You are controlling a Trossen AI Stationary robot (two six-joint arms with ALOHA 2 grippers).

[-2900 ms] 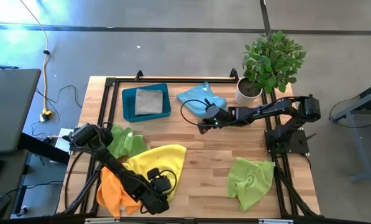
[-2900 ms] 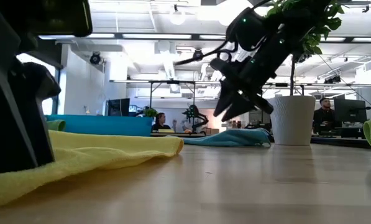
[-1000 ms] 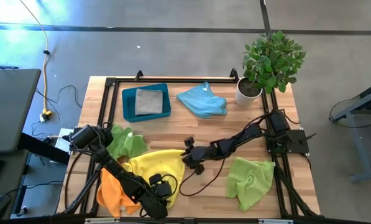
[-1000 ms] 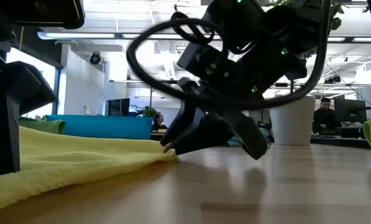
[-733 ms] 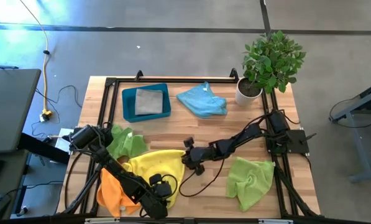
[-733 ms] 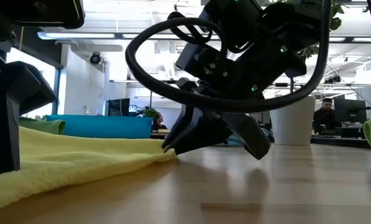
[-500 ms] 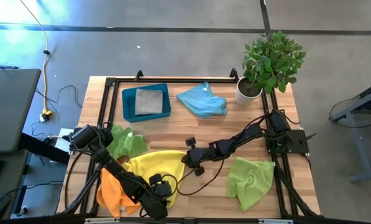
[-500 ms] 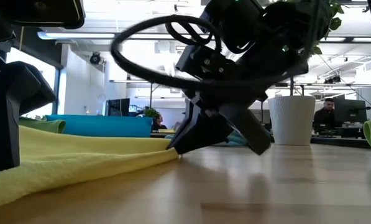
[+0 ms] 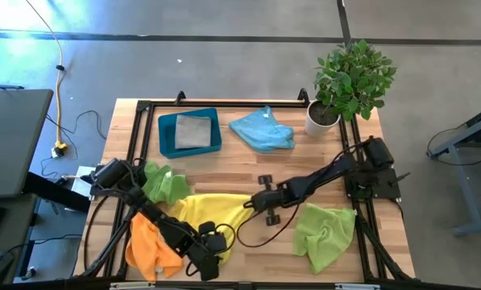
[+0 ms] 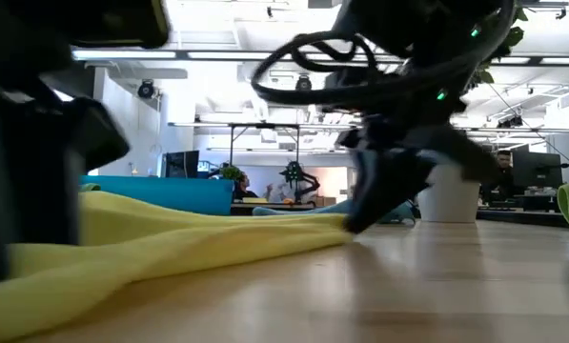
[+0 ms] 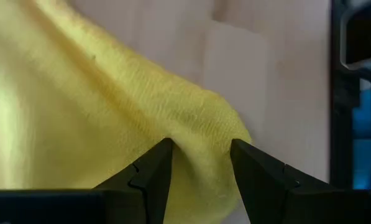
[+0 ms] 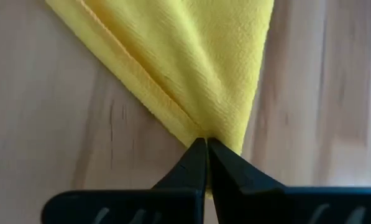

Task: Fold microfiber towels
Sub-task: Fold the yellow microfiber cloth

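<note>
Two dark arms share one yellow towel (image 9: 212, 211) at the front of the wooden table (image 9: 248, 165), seen from overhead: the right gripper (image 9: 256, 202) is clenched on the cloth's corner at its 3 o'clock tip, its fingers pressed together over a pinch of fabric in its own wrist camera, while the left gripper (image 9: 210, 256) at the towel's 6 o'clock edge has its jaws standing apart with a fold of the same yellow cloth bunched between them. The towel lies rumpled and drawn toward the right arm, an orange towel (image 9: 147, 246) touching it at 8 o'clock and a lime green towel (image 9: 164, 184) at 10 o'clock. A second lime green towel (image 9: 325, 231) sits crumpled at 4 o'clock of the table, a light blue towel (image 9: 262, 129) at 12 o'clock, and a grey towel (image 9: 193, 131) rests folded in the teal tray (image 9: 166, 137) at 11 o'clock, beside a potted plant (image 9: 349, 76) at 1 o'clock. The cloth looks light, limp and clingy rather than slippery; it should sag wherever unsupported, so corners and hemmed edges seem the surest places to grip.
</note>
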